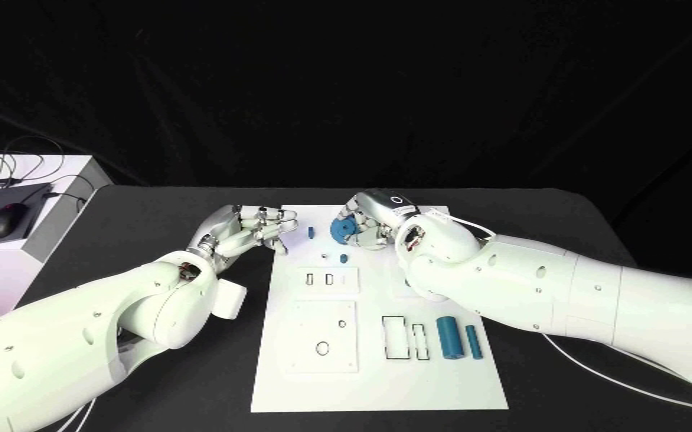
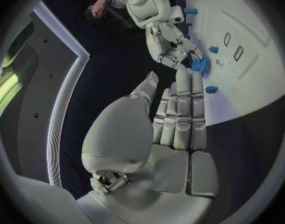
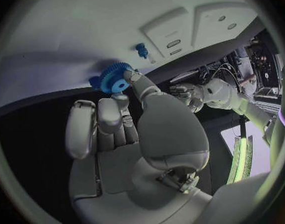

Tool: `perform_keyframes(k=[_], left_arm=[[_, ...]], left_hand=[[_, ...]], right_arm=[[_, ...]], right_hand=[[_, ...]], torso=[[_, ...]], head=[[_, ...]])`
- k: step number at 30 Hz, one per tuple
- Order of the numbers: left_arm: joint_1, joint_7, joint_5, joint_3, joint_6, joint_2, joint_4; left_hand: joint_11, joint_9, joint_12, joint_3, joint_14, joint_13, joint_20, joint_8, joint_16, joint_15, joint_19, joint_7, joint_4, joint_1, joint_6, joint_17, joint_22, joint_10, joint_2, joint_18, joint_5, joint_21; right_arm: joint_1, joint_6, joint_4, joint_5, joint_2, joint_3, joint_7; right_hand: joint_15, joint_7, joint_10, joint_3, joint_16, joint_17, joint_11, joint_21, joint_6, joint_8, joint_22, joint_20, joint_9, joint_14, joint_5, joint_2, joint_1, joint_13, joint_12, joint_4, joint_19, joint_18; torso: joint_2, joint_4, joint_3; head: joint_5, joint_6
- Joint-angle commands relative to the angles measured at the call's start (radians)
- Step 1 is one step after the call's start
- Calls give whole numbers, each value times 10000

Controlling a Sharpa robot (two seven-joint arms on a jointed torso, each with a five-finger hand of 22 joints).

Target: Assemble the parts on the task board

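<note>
Right hand (image 1: 378, 220): at 12 o'clock end of task board, fingertips pinching blue gear; thumb and one finger on gear rim in right wrist view, other fingers curled in beside it.
Left hand (image 1: 248, 229): just off board's 9 o'clock edge near its far corner, over black desk; holds nothing, fingers straight and close together in left wrist view, thumb apart.
Blue gear (image 1: 346, 228): held at board's far end, about 12 o'clock; toothed disc with centre hole, tilted on edge; cannot tell whether it touches board.
Task board (image 1: 447, 377): white plate in desk middle, long axis running 12 to 6 o'clock.
Small blue peg (image 1: 312, 234): on board near far 9 o'clock corner, between the two hands, just beside left fingertips.
Second small blue piece (image 1: 346, 257): on board just toward 6 o'clock from gear, apart from it.
Two blue cylinders (image 1: 457, 337): lying side by side at board's 4 o'clock area, lengthwise along the board, close to right forearm.
Outlined slots (image 1: 404, 337): black-edged rectangles toward 9 o'clock of cylinders, nothing in them.
Raised square plate (image 1: 325, 335): at board's 7 o'clock area, with small holes.
Desk (image 1: 173, 202): black, carries board.
White box (image 1: 58, 202): at desk's 9 o'clock edge, black cables on top.
</note>
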Motion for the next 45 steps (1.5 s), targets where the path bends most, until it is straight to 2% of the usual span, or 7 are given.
perform_keyframes(k=[1, 9, 21, 30, 37, 45], left_arm=[[2, 65, -22, 9, 180, 19, 30], [3, 62, -22, 10, 174, 4, 30], [4, 51, -22, 11, 187, 1, 32], [5, 114, -18, 12, 111, 22, 27], [5, 106, -11, 12, 117, 30, 7], [4, 86, -9, 12, 142, 42, -12]], left_hand=[[-24, 15, 13, 13, -35, 8, 25, 5, 14, -13, -16, -1, -36, -14, 3, -16, -10, -74, 100, 117, -22, 52], [-21, 15, 14, 61, -39, 9, 30, 4, 19, -11, -36, 1, -35, -24, -1, -21, -66, -84, 91, 122, -22, 108], [-21, 15, 14, 61, -39, 9, 30, 4, 19, -11, -36, 1, -35, -24, -1, -21, -66, -84, 91, 122, -22, 108], [-26, 16, 17, 74, -33, 10, 30, 7, 24, -15, -37, 2, -43, -11, 6, -22, -89, -73, 89, 125, -23, 129], [-26, 16, 17, 74, -33, 10, 30, 7, 24, -15, -37, 2, -43, -11, 6, -22, -89, -73, 89, 125, -23, 129], [-26, 16, 17, 74, -33, 10, 30, 7, 24, -15, -37, 2, -43, -11, 6, -22, -89, -73, 89, 125, -23, 129]], right_arm=[[-19, -50, -93, -359, 58, 2, -85], [-33, -89, -226, -456, 128, -1, -115], [-36, -128, -384, -537, 262, -2, -139], [-37, -139, -555, -504, 421, -2, -110], [-36, -141, -630, -383, 447, -2, -73], [-35, -187, -591, -234, 397, -2, -3]], right_hand=[[-59, 145, -1, -17, -66, 16, -35, 20, 120, 20, 1925, -83, 17, 22, -36, -66, 40, -9, -35, 60, 796, -128], [-59, 145, 1, -16, -66, 17, -35, 21, 121, 21, 1926, -83, 17, 22, -36, -65, 42, -9, -35, 60, 796, -128], [-57, 150, 1, -29, -79, 31, -32, 17, 102, 16, 1925, -82, 15, 24, -75, -88, 44, -18, -54, 81, 794, -129], [-4, 265, -164, -98, -81, 91, 37, 5, -256, -23, 1924, -39, 4, 27, -200, -139, 33, -243, -333, 191, 788, -120], [54, 354, -303, -305, -66, 177, 106, 20, -660, -32, 1928, 21, 10, 20, -255, -238, -72, -537, -598, 472, 785, -110], [105, 400, -404, -408, -45, 307, 166, 37, -971, -45, 1931, 77, 11, 26, -292, -605, -313, -741, -658, 1184, 783, -97]], torso=[[-15, 6, 5], [-15, -15, 8], [-19, -8, 4], [-12, -3, 2], [-12, -12, -3], [-20, -10, 13]], head=[[4, -17], [25, -9], [59, 31], [101, 61], [91, 29], [100, 10]])
